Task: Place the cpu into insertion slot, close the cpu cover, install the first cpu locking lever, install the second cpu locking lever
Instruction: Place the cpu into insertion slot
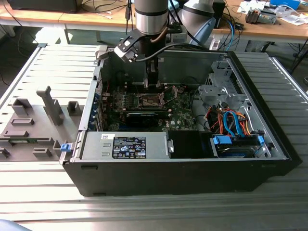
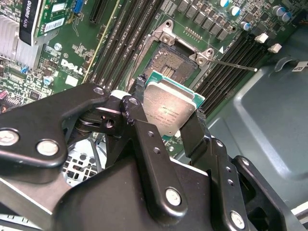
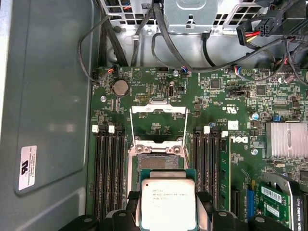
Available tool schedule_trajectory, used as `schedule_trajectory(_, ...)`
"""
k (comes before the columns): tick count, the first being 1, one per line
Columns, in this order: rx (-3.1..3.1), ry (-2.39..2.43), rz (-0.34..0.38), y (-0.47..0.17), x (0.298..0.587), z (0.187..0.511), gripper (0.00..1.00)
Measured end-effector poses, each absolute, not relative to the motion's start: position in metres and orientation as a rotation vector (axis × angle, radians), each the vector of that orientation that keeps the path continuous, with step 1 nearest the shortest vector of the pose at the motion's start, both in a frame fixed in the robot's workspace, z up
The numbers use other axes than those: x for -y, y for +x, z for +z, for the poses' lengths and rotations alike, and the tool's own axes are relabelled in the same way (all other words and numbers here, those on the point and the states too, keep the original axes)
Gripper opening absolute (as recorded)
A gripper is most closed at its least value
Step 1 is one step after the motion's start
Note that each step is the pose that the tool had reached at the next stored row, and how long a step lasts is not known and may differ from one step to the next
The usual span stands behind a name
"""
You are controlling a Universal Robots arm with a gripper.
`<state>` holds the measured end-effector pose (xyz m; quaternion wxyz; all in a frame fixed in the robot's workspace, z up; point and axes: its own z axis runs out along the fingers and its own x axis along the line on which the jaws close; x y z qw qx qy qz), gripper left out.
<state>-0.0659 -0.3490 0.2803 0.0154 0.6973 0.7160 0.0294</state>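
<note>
The computer case (image 1: pixel 183 173) is set mid-frame in the exterior view on the slatted bench (image 1: pixel 48 202), with a fixture tray (image 1: pixel 33 125) beside it at the exterior view's left. Inside, the motherboard (image 1: pixel 183 103) is placed at upper middle, the power supply (image 1: pixel 127 144) before it at lower left, and the drive bay (image 1: pixel 236 144) at lower right. Over the motherboard the cpu (image 3: pixel 168 204) is clamped in the gripper (image 1: pixel 152 82), near the insertion slot (image 3: pixel 156 162), which is flanked by memory slots (image 3: pixel 108 168). The cpu cover (image 3: pixel 159 109) is swung open beyond it.
</note>
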Motion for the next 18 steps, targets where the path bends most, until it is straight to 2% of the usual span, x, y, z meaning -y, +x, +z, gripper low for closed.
schedule_trajectory(18,-2.265,2.131,0.093,-0.0661,0.3468,0.2751,0.54)
